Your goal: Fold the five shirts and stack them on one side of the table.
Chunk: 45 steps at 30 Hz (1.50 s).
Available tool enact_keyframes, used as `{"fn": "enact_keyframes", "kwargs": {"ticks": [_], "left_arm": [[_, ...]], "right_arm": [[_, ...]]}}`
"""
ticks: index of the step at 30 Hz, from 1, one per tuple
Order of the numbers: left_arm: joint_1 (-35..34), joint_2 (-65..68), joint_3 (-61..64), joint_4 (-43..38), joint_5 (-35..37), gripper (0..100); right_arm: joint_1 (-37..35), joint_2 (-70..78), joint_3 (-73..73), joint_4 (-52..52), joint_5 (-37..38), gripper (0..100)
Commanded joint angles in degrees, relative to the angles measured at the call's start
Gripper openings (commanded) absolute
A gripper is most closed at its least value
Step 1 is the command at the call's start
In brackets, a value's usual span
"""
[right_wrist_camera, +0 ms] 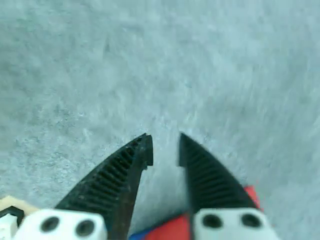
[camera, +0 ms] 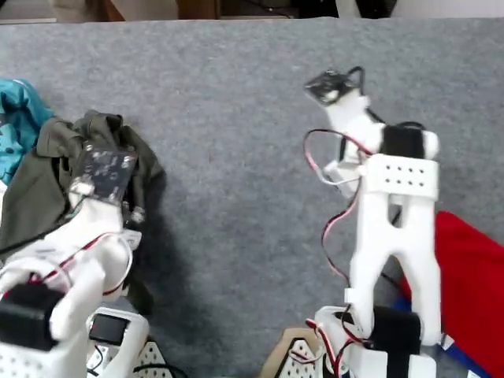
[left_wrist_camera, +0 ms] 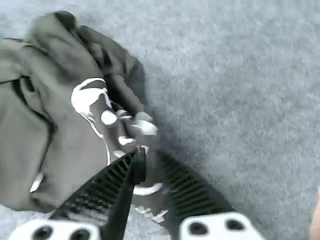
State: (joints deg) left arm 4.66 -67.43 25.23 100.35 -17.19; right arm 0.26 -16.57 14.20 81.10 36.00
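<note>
- Pinching a fold of the olive shirt [left_wrist_camera: 45,135] with my left gripper [left_wrist_camera: 150,160], I am holding the pinched cloth up above the table by its white print.
- The olive shirt is lying crumpled at the left edge of the grey table [camera: 236,94], against a teal shirt [camera: 16,118].
- I am holding my right gripper [right_wrist_camera: 164,145] over bare table, jaws narrowly apart, gripping nothing.
- A red shirt [camera: 472,276] is lying beside my right arm's base.
</note>
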Motion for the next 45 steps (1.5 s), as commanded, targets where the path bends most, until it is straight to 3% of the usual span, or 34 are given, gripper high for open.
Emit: {"fn": "enact_keyframes", "kwargs": {"ticks": [1,8,11,15,19,24,35,45], "left_arm": [[-6.7,-1.7,-0.4,0.6,0.0,20],[-27.3,-5.4,-0.4,0.4,-5.5,26],[-39.7,-5.5,0.6,-2.7,-7.6,26],[-58.7,-5.4,9.2,-15.4,-9.8,26],[-68.4,-5.6,21.5,-27.3,-10.1,26],[-73.0,-5.8,29.0,-30.2,-10.1,26],[-73.1,-5.8,35.4,-30.2,-9.8,26],[-73.0,-5.8,35.9,-30.2,-9.8,26]], "right_arm": [[-6.8,1.3,-7.3,-0.9,0.7,22.1],[-21.1,24.2,-33.2,7.8,-3.7,26.4],[-27.2,38.4,-49.9,12.2,-6.7,26.4],[-33.8,57.4,-73.7,17.0,-9.2,26.4],[-37.9,73.6,-94.7,19.2,-10.5,26.4],[-41.5,85.9,-110.1,15.5,-13.6,26.4],[-45.9,88.1,-100.3,3.6,-13.5,26.5],[-49.5,89.9,-96.0,2.6,-7.5,26.0]]}}
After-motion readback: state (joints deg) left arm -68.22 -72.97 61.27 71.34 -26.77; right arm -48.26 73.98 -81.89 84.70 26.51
